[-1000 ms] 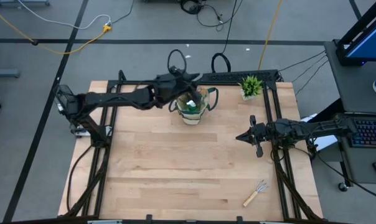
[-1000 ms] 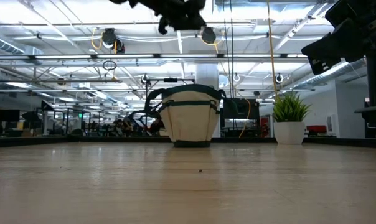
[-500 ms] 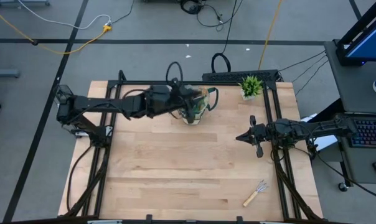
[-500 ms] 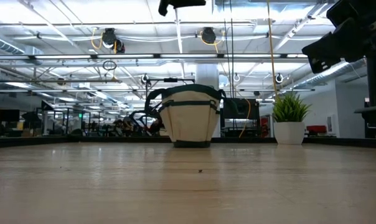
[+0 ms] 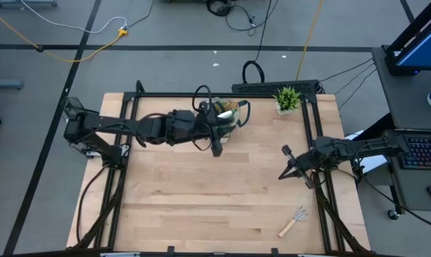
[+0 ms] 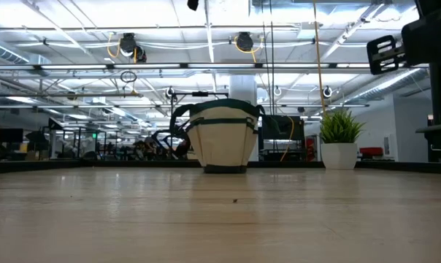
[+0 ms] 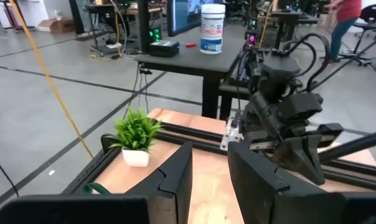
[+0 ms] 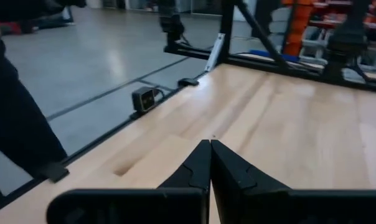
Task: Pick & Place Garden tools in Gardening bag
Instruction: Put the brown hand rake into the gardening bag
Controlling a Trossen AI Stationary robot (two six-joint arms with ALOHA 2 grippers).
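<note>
- Up by the far edge of the table (image 5: 201, 193), about midway along it, stands the beige gardening bag (image 6: 222, 139), upright, its dark loop handles arching over the rim.
- Something green and white shows inside its mouth from above; what exactly it is cannot be told.
- High over the bag, covering part of it from above, the left gripper (image 5: 217, 143) hangs with its fingers (image 7: 175, 177) a small way apart and nothing between them.
- Near the right edge, roughly halfway down it, the right gripper (image 5: 285, 163) is held over the table, its two fingers (image 8: 200, 165) pressed together on nothing.
- A wooden-handled hand rake (image 5: 292, 220) lies flat near the front right corner, well apart from both grippers and from the bag.
- In the far right corner a small potted plant (image 5: 287, 99) sits in a white pot, near the bag but not touching it.
</note>
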